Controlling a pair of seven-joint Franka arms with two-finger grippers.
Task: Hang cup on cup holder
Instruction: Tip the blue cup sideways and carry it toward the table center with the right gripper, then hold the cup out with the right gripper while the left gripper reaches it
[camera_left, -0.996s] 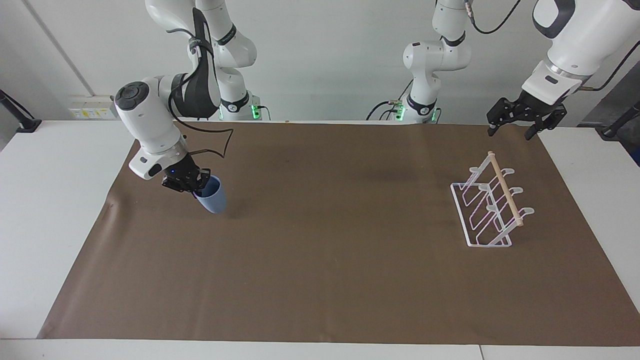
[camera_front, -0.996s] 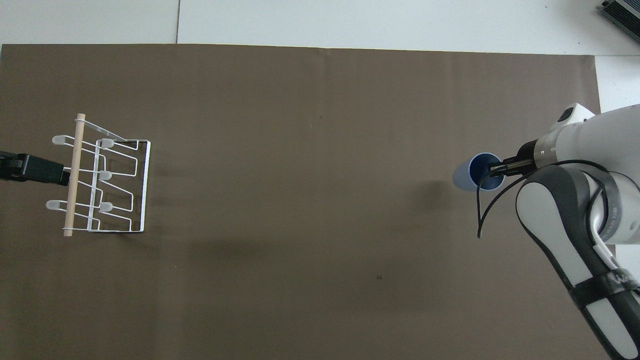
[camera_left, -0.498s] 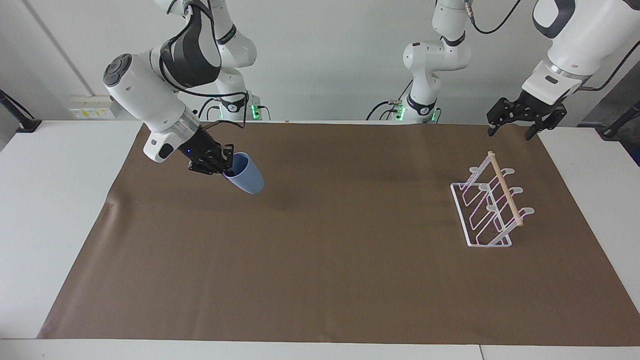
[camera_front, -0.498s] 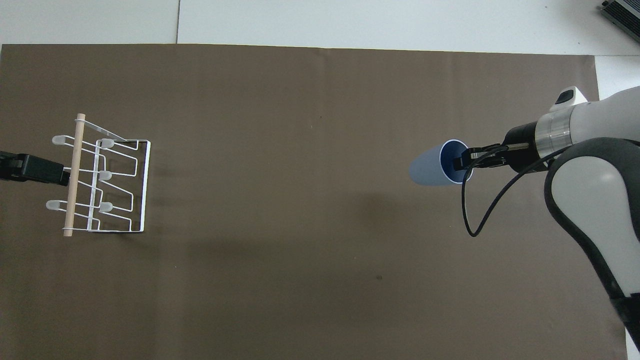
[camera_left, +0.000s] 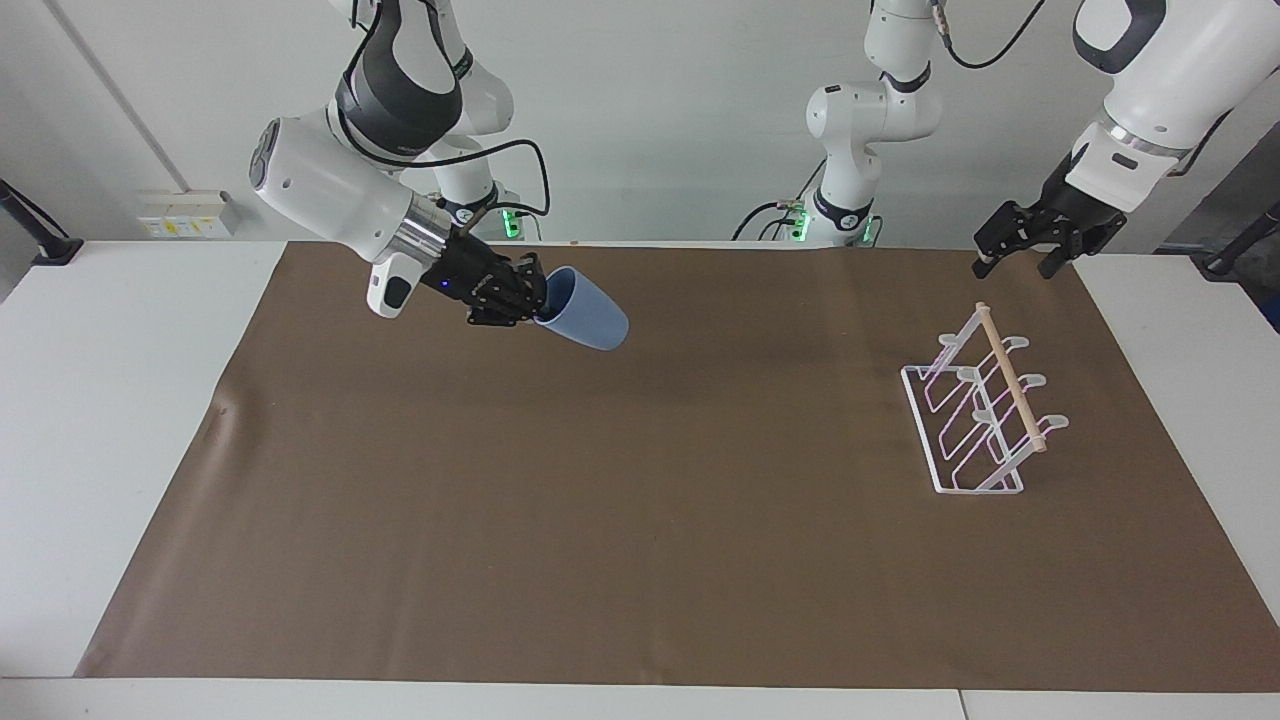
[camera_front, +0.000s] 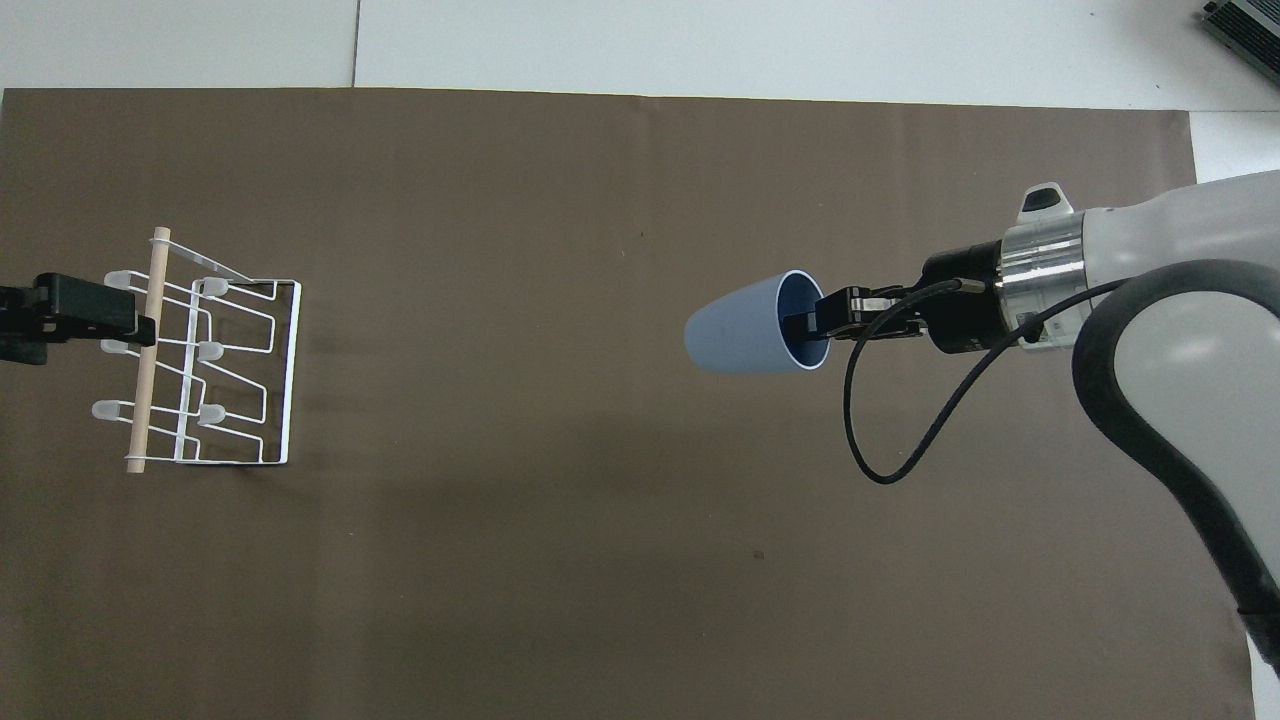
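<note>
My right gripper (camera_left: 535, 293) is shut on the rim of the light blue cup (camera_left: 590, 318), one finger inside the mouth. It holds the cup in the air, tipped almost on its side, base pointing toward the left arm's end, over the brown mat. In the overhead view the right gripper (camera_front: 815, 320) and the cup (camera_front: 740, 335) are over the mat's middle. The white wire cup holder (camera_left: 985, 410) with its wooden dowel stands on the mat at the left arm's end, with no cup on it (camera_front: 205, 365). My left gripper (camera_left: 1020, 248) hangs open in the air, over the holder's dowel side (camera_front: 60, 312).
A brown mat (camera_left: 640, 520) covers most of the white table (camera_left: 90, 420). A black cable (camera_front: 900, 440) loops down from the right wrist.
My right gripper has lifted the cup off the mat and carried it toward the table's middle, tipping it nearly horizontal. The left gripper has shifted slightly.
</note>
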